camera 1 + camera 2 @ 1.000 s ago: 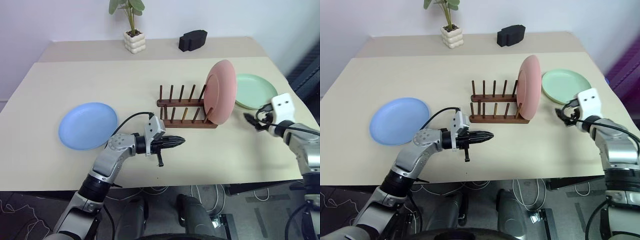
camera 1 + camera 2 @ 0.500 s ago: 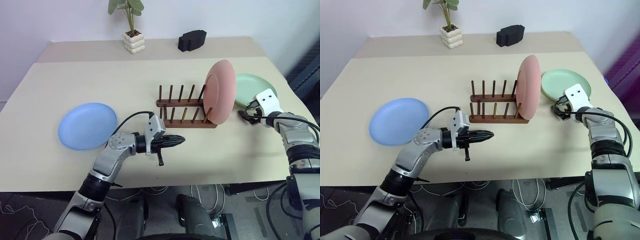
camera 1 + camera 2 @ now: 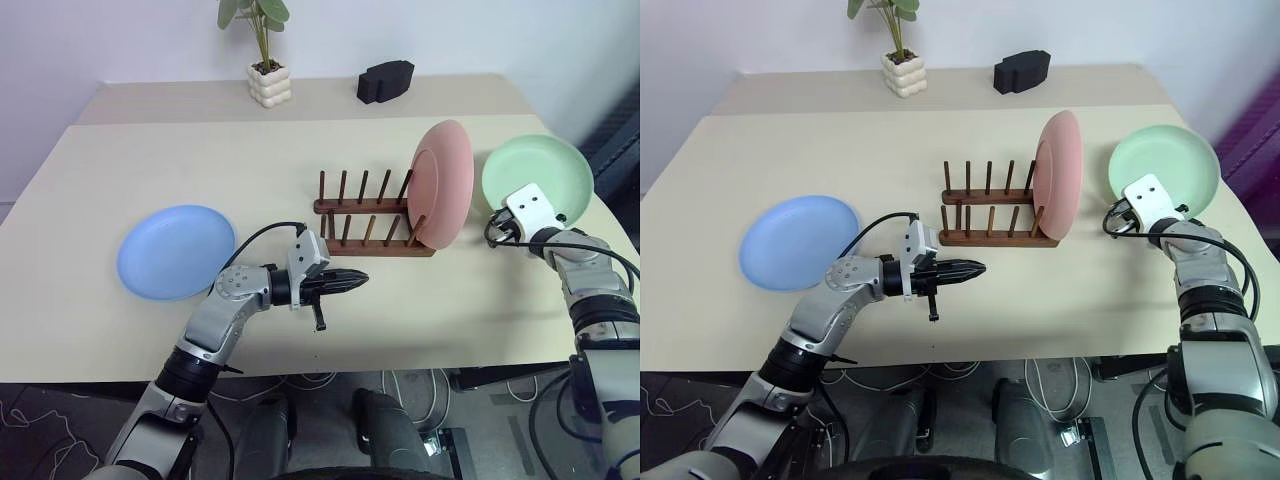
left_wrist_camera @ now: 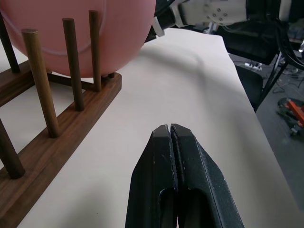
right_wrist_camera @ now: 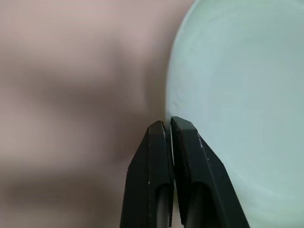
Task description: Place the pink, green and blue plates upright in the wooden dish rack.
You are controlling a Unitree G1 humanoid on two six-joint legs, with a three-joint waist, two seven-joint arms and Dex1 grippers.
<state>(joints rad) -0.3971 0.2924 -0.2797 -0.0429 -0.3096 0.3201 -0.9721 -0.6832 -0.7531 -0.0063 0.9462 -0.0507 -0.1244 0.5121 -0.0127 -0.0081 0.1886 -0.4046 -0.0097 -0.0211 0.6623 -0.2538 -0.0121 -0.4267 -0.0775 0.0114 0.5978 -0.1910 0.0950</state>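
The pink plate (image 3: 443,183) stands upright at the right end of the wooden dish rack (image 3: 365,215), between its pegs. Right of it, the green plate (image 3: 535,175) is tipped up on edge with its face toward me. My right gripper (image 5: 167,124) is shut on the near rim of the green plate (image 5: 237,95). The blue plate (image 3: 176,251) lies flat on the table's left side. My left gripper (image 3: 360,280) is shut and empty, hovering level in front of the rack and pointing right; the rack (image 4: 57,142) and pink plate (image 4: 71,28) also show in its wrist view.
A potted plant (image 3: 269,83) and a black block (image 3: 385,80) stand at the back of the beige table (image 3: 200,160). The table's right edge (image 3: 610,225) runs close beside my right arm. Several free peg slots lie left of the pink plate.
My right gripper reached the green plate's near rim and shut on it. The plate went from lying flat to tipped up on edge. The left arm stayed still.
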